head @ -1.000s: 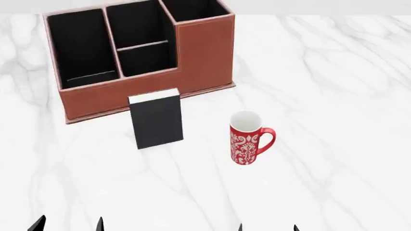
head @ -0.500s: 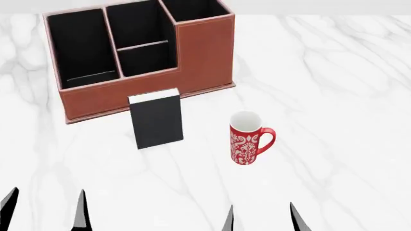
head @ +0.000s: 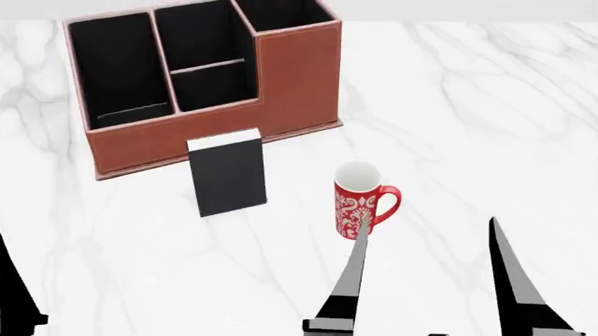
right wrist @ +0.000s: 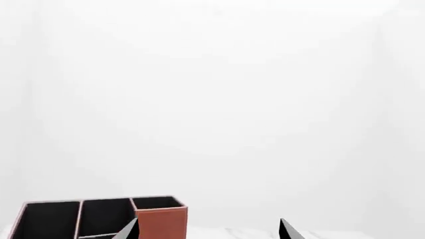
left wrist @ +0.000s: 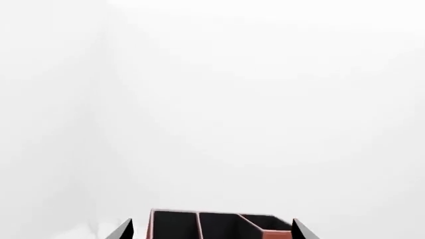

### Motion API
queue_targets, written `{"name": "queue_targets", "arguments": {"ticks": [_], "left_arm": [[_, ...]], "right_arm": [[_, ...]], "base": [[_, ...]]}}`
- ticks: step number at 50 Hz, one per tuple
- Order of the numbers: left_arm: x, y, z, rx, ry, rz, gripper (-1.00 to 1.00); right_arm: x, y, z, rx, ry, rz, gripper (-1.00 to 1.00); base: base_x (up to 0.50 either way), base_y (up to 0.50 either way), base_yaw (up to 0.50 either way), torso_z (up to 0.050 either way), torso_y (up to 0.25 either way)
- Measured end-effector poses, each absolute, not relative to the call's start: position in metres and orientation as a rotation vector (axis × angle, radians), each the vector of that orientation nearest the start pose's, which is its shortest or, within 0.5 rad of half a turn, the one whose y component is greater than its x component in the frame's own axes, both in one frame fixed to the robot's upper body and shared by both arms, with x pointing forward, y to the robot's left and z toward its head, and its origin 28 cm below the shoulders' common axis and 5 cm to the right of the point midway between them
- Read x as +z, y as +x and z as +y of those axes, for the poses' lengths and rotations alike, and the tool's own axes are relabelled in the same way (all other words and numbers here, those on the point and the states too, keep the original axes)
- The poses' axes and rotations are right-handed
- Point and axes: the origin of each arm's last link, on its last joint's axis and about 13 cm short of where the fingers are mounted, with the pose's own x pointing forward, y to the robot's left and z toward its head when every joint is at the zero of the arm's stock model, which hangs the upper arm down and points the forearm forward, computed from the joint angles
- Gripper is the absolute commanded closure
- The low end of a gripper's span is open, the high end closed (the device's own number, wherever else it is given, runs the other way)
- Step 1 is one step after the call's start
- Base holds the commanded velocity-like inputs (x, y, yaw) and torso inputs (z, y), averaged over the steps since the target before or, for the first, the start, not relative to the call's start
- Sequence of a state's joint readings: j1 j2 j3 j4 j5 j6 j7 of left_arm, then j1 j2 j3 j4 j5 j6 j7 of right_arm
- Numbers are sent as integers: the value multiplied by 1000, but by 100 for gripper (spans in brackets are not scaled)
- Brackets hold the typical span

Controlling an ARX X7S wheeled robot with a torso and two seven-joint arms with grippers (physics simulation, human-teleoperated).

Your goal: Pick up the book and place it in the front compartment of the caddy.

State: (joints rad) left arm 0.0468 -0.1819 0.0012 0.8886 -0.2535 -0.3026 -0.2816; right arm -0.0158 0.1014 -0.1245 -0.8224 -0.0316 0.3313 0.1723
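Observation:
The black book [head: 228, 176] with a white top edge stands upright just in front of the reddish-brown caddy [head: 290, 84]. The caddy's small front compartment [head: 213, 85] lies in front of a thin crosswise partition. The caddy also shows in the left wrist view [left wrist: 265, 234] and the right wrist view [right wrist: 159, 221]. My right gripper [head: 425, 234] is open and empty, its fingers rising at the lower right, near the mug. Of my left gripper only one finger [head: 14, 290] shows at the lower left edge in the head view; in its wrist view the gripper [left wrist: 211, 229] is open and empty.
A red-and-white patterned mug [head: 360, 201] stands to the right of the book, close to my right gripper's left finger. The white marble table [head: 467, 126] stretches to the right of the caddy. Both wrist views mostly show a blank white wall.
Both grippers have risen into the head view. The right one moved up and right toward the mug; the left one slid toward the left edge. The book, caddy and mug have not moved.

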Motion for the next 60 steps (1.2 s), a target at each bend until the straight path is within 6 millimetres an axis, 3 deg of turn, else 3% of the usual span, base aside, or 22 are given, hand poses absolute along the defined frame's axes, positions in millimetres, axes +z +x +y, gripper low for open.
{"name": "queue_targets", "arguments": {"ticks": [11, 60], "left_arm": [[176, 155, 216, 93, -117, -557, -100], [184, 143, 210, 74, -70, -596, -100]], "right_arm": [[167, 167, -89, -51, -46, -531, -100], [180, 158, -90, -48, -28, -576, -100]], "base": [[37, 2, 0, 0, 0], [500, 47, 0, 0, 1]]}}
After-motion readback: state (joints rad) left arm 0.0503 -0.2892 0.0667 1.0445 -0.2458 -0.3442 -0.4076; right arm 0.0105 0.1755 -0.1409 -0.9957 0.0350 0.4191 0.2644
